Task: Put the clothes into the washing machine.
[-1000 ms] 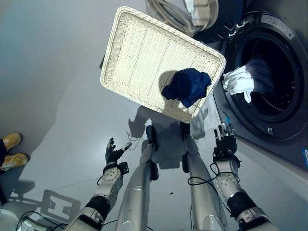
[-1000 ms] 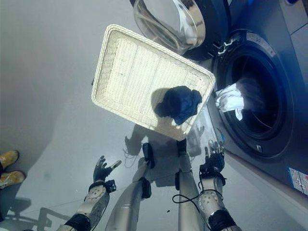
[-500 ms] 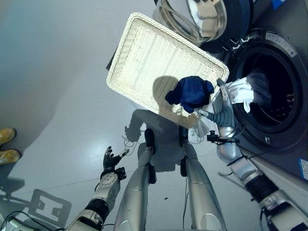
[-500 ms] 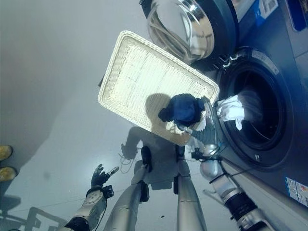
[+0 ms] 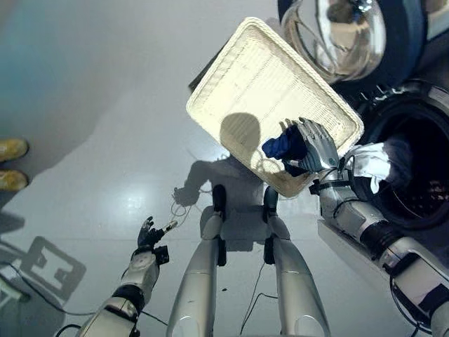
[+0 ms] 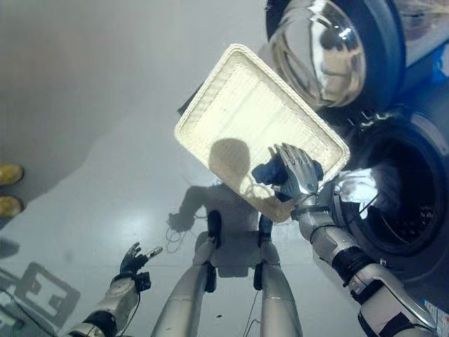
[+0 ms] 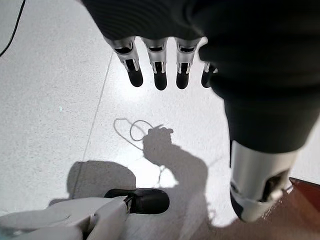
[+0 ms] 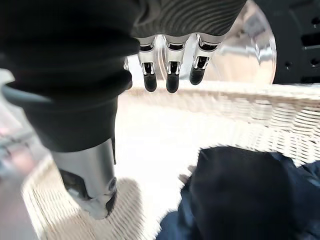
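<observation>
right hand (image 5: 313, 144) has moved up from beside the washer to over the white wicker basket (image 5: 247, 77), now right above the dark blue garment (image 5: 283, 145) at the basket's near corner. fingers straight and spread, holding nothing. white cloth (image 5: 377, 161) hangs in the open washing machine drum (image 5: 423, 188); door (image 5: 344, 35) swung open. left hand (image 5: 148, 234) idle low over floor, fingers relaxed open. no legible print.
</observation>
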Controlling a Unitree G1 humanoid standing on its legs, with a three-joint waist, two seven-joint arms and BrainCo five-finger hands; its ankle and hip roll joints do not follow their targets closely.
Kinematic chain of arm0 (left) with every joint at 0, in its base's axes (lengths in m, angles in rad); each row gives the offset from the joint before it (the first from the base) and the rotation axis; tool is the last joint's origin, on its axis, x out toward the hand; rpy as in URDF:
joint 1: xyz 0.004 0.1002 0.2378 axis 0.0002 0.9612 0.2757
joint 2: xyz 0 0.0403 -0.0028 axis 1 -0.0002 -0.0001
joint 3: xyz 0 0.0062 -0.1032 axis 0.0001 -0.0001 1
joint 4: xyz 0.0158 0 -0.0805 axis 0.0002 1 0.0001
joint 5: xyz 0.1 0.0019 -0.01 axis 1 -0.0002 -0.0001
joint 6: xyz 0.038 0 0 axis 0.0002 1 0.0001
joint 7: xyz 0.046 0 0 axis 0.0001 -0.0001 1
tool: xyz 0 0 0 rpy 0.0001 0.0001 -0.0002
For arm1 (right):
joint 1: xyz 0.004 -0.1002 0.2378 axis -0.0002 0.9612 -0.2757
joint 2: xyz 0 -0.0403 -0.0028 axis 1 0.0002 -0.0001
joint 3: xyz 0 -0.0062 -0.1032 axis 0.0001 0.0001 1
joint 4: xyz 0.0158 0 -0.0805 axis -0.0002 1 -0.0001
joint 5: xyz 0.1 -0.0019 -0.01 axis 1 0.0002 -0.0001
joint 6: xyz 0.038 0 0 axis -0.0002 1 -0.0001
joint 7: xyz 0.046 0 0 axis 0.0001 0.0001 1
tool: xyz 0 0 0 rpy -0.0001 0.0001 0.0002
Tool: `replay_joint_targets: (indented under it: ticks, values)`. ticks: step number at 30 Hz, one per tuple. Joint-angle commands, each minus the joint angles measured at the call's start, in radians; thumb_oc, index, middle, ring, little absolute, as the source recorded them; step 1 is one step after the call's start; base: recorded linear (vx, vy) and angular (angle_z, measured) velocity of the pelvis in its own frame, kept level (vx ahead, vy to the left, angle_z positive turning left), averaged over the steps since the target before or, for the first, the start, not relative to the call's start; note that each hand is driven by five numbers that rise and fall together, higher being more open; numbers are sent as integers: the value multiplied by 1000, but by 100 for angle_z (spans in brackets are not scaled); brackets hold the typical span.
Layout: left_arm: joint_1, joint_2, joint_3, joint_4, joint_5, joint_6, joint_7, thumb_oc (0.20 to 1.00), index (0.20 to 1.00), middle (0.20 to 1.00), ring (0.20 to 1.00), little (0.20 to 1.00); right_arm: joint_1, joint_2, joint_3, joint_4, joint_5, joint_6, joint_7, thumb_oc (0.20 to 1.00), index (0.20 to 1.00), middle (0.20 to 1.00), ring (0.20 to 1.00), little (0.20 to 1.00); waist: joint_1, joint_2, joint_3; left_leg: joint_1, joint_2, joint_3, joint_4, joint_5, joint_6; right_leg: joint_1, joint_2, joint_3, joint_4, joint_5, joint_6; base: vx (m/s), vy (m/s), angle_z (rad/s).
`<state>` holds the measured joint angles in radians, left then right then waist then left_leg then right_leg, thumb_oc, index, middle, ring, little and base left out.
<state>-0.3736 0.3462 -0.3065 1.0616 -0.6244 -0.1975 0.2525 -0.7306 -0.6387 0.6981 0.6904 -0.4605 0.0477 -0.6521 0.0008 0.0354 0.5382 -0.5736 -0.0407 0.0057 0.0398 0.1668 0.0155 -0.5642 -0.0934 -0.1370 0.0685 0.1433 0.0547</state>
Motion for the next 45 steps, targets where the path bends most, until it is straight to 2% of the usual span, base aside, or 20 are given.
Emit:
replay_joint_targets:
  ticks: [1,3,4,8,16,19,21,26,27,28,30,38,45]
  values:
    - [-2,20,-8,4,-20,16,0,1000,1000,1000,1000,1000,-16,-38,-16,34,24,104,77,1000,1000,1000,1000,1000,38,15,-18,0,-32,37,29,-85,-28,-49,25,-50,127,-109,43,9,-38,8]
    - [-6,22,-11,3,-19,19,0,1000,1000,1000,1000,1000,-25,-35,-14,55,32,113,93,1000,1000,1000,1000,1000,41,15,-18,-2,-32,35,28,-83,-28,-50,25,-54,128,-109,42,14,-74,20]
    - [-16,23,-25,-13,-10,30,10,1000,1000,1000,1000,1000,-56,-10,-16,162,48,154,147,1000,1000,1000,1000,1000,58,19,-18,-14,-28,29,22,-74,-30,-57,23,-70,131,-110,40,22,-126,23]
    - [-26,28,-42,-36,2,45,14,1000,1000,1000,1000,1000,-86,3,-23,262,56,186,191,1000,1000,1000,1000,1000,75,26,-18,-33,-26,23,19,-65,-31,-73,20,-86,139,-108,37,21,-88,11]
    - [-38,8,-72,-74,27,43,24,1000,1000,1000,1000,1000,-131,34,-57,417,38,229,159,1000,1000,1000,1000,1000,95,56,-18,-70,-30,11,24,-54,-29,-111,13,-96,157,-105,33,19,-34,7]
    - [-35,-2,-84,-94,33,36,32,1000,1000,1000,1000,1000,-141,36,-60,438,16,266,205,1000,1000,1000,1000,1000,99,69,-18,-81,-32,9,23,-50,-29,-123,10,-98,161,-104,32,3,-4,1]
    - [-44,-8,-93,-112,36,35,33,1000,1000,1000,1000,1000,-152,48,-45,479,-45,300,316,1000,1000,1000,1000,1000,103,85,-18,-95,-34,8,18,-43,-29,-139,7,-97,161,-101,31,7,-6,2]
    - [-52,-7,-102,-121,38,39,31,1000,1000,1000,1000,1000,-160,55,-24,502,-87,299,402,1000,1000,1000,1000,1000,106,93,-18,-98,-36,5,13,-38,-29,-144,5,-95,155,-97,30,5,-6,2]
    - [-60,-5,-108,-137,36,48,34,1000,1000,1000,1000,1000,-168,64,3,506,-153,286,475,840,840,840,840,840,107,96,-18,-105,-37,1,11,-33,-31,-151,5,-91,149,-92,29,16,-24,4]
    - [-61,-5,-109,-138,36,48,35,1000,1000,1000,1000,1000,-168,65,4,506,-157,284,478,743,743,743,743,743,107,96,-18,-105,-37,1,10,-33,-31,-151,5,-91,149,-92,29,0,0,0]
    - [-66,-4,-110,-140,33,51,31,1000,1000,1000,1000,1000,-173,69,15,504,-175,267,500,200,200,200,200,200,106,98,-18,-109,-38,-1,11,-29,-32,-154,7,-87,148,-90,27,0,0,0]
    - [-82,-15,-116,-145,18,53,37,1000,1000,1000,1000,1000,-176,77,17,489,-184,259,456,200,200,200,200,200,94,99,-18,-119,-39,-9,6,-19,-33,-168,21,-61,147,-85,22,0,0,0]
    - [-99,-11,-110,-137,10,57,32,1000,1000,1000,1000,1000,-193,58,7,495,-224,299,384,200,200,200,200,200,83,95,-18,-131,-41,-20,8,-13,-28,-184,39,-33,151,-79,16,14,-25,6]
